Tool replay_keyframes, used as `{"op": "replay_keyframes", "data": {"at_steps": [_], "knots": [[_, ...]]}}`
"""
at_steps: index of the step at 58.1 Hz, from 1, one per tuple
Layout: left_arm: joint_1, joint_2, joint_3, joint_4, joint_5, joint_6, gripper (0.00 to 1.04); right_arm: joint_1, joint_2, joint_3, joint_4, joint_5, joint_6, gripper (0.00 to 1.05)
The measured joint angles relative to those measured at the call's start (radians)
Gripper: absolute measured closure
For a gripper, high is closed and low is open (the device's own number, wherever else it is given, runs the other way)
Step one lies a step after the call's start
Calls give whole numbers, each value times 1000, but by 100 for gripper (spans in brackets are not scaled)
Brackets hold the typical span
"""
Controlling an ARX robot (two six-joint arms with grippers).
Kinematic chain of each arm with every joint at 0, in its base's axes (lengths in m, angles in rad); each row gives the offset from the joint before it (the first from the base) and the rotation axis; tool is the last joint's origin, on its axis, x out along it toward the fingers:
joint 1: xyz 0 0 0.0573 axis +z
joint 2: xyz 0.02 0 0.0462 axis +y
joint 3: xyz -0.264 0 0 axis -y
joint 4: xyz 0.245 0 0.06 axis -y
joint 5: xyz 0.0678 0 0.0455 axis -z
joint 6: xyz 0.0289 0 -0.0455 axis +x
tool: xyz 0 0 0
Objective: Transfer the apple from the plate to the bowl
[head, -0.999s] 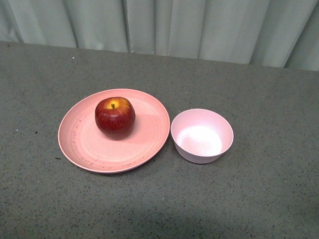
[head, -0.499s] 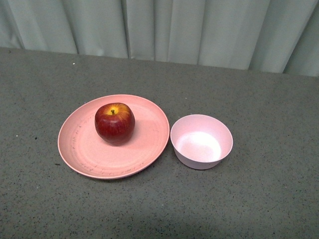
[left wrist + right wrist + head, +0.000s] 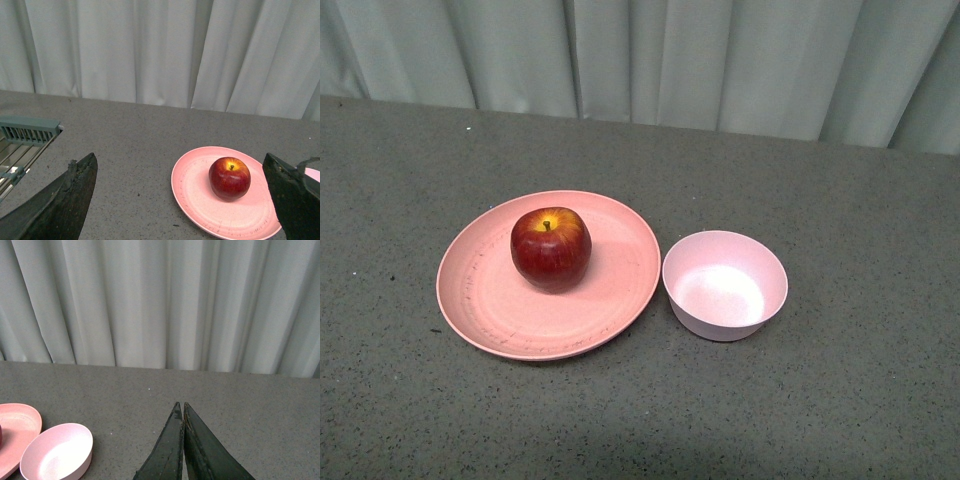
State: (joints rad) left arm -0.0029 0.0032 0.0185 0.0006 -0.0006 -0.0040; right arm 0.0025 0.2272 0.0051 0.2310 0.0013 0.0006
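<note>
The dark-red apple point(image 3: 551, 248) with a yellow patch at its stem stands on the far half of the wide salmon-pink plate point(image 3: 490, 320). Just right of the plate sits the small pale-pink bowl point(image 3: 725, 285), with nothing in it. Neither gripper shows in the front view. In the left wrist view my left gripper point(image 3: 179, 159) is open wide above the table, the apple point(image 3: 229, 177) and plate point(image 3: 200, 200) ahead between its fingers, well apart from them. My right gripper point(image 3: 180, 405) is shut on nothing, with the bowl point(image 3: 57, 452) off to one side of it.
A grey speckled table point(image 3: 840, 400) carries everything, and pale curtains point(image 3: 650, 60) hang behind its far edge. A grey metal rack point(image 3: 25, 135) shows at the side of the left wrist view.
The whole front view has shifted: plate, apple, bowl and the table's far edge sit slightly lower in the picture than a short while ago. Their places relative to each other are unchanged.
</note>
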Motion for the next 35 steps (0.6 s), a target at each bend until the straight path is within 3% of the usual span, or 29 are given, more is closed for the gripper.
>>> {"op": "replay_keyframes", "data": {"at_steps": [11,16,29,35], "knots": [[0,0,0,0,0,0,7,0,-55,0,-55,0,0,104],[0,0,0,0,0,0,7,0,-180,1,-216,-2,0,104],[0,0,0,0,0,0,7,0,-223,1,-229,-3,-1,104],[0,0,0,0,0,0,7,0,-223,1,-229,-3,-1,88]]}}
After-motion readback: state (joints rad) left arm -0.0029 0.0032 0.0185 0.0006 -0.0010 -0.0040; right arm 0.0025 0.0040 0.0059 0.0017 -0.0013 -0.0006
